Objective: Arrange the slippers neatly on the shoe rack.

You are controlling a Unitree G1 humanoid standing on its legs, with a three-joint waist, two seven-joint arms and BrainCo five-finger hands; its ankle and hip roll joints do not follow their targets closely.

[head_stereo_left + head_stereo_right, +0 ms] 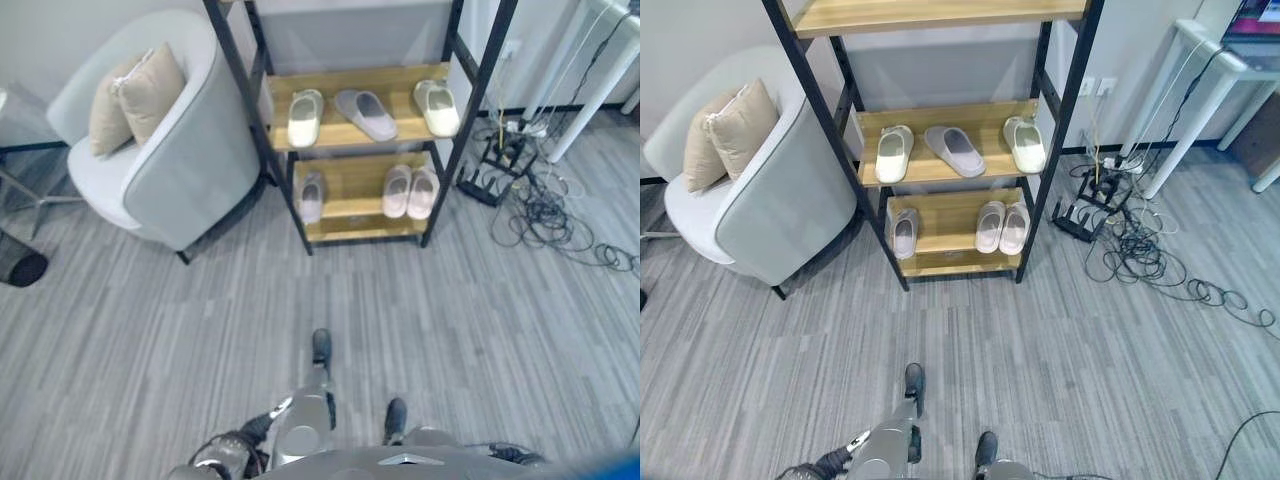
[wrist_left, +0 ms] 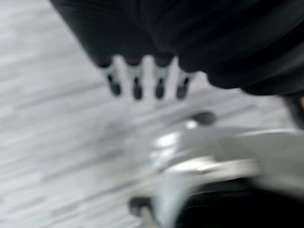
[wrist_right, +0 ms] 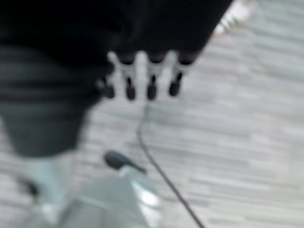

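Left hand (image 2: pixel 142 80) hangs over the grey plank floor (image 1: pixel 480 320), fingers straight and loose, holding nothing. Right hand (image 3: pixel 142 80) likewise: fingers relaxed and spread, empty, above the floor.

Slippers all sit on the shoe rack (image 1: pixel 940 165), black metal frame with wooden shelves. Middle shelf: 3 slippers, 2 cream slippers (image 1: pixel 894 152) at either end, 1 grey slipper (image 1: pixel 955 150) lying angled between them. Lower shelf: 1 single pale slipper (image 1: pixel 904 232) at the left side, 1 pink pair (image 1: pixel 1002 227) side by side at the right.

Left of the rack, 1 rounded grey armchair (image 1: pixel 770 200) with 2 beige cushions (image 1: pixel 725 135). Right of it, tangled cables (image 1: pixel 1140 250) on the floor.
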